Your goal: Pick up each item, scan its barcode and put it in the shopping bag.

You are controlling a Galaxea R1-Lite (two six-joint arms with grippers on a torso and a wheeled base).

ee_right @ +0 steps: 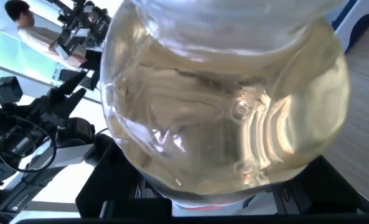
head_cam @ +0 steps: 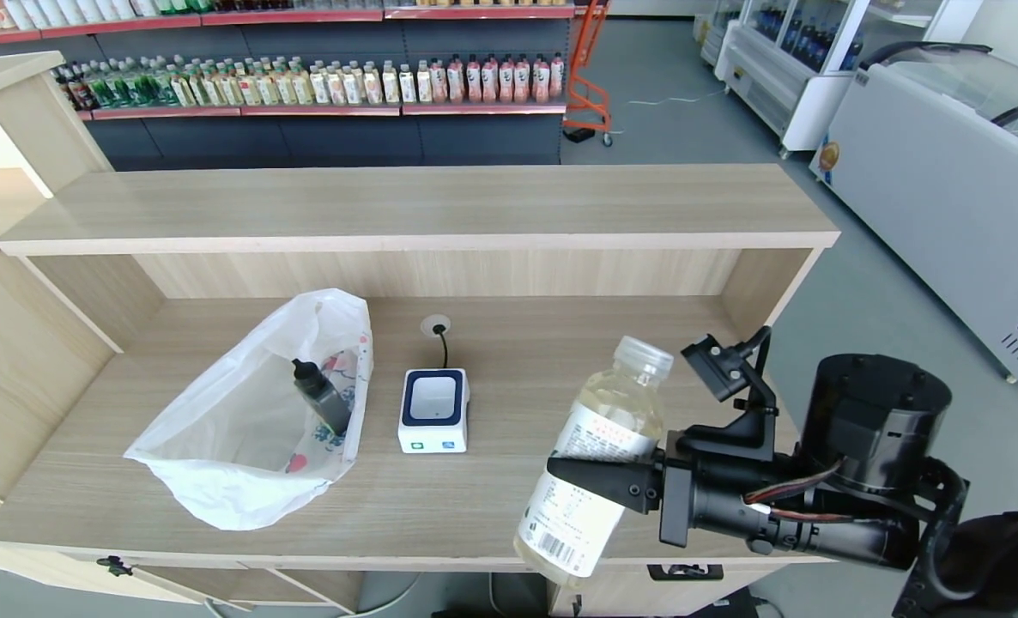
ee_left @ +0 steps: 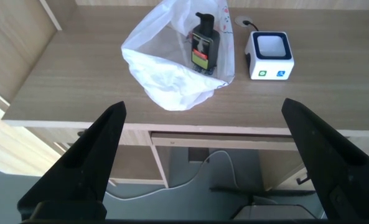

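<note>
Right pincer (head_cam: 596, 479), at the lower right of the head view, is closed across the middle of a clear bottle (head_cam: 599, 463), with one dark finger (head_cam: 590, 477) lying over the white label. The arm behind it comes in from the right edge, roughly level, with the wrist pointing toward the left of the frame. The bottle is tilted: its cap leans toward the upper right, and its base hangs over the near edge of the counter (head_cam: 475, 502). A barcode (head_cam: 558, 545) shows at the lower end of the label. From the right wrist camera the bottle (ee_right: 221, 106) looms close, with pale yellow liquid inside.

Left pincer (ee_left: 204, 109) hangs in front of the counter's near edge, its two dark fingers (ee_left: 78, 168) spread wide with nothing between them.

To the left of the held bottle, near the middle of the head view, a white scanner (head_cam: 433, 410) with a dark-rimmed window sits on the counter. A black cable (head_cam: 443, 348) runs from it up to a hole in the wood. Just left of the scanner lies the white plastic shopping bag (head_cam: 217, 446), its mouth open, with a dark pump bottle (head_cam: 322, 396) inside it. No object stands between the held bottle and the scanner.

Shelves of drinks (head_cam: 320, 81) run across the upper left, and white freezers (head_cam: 947, 163) stand at the upper right.
</note>
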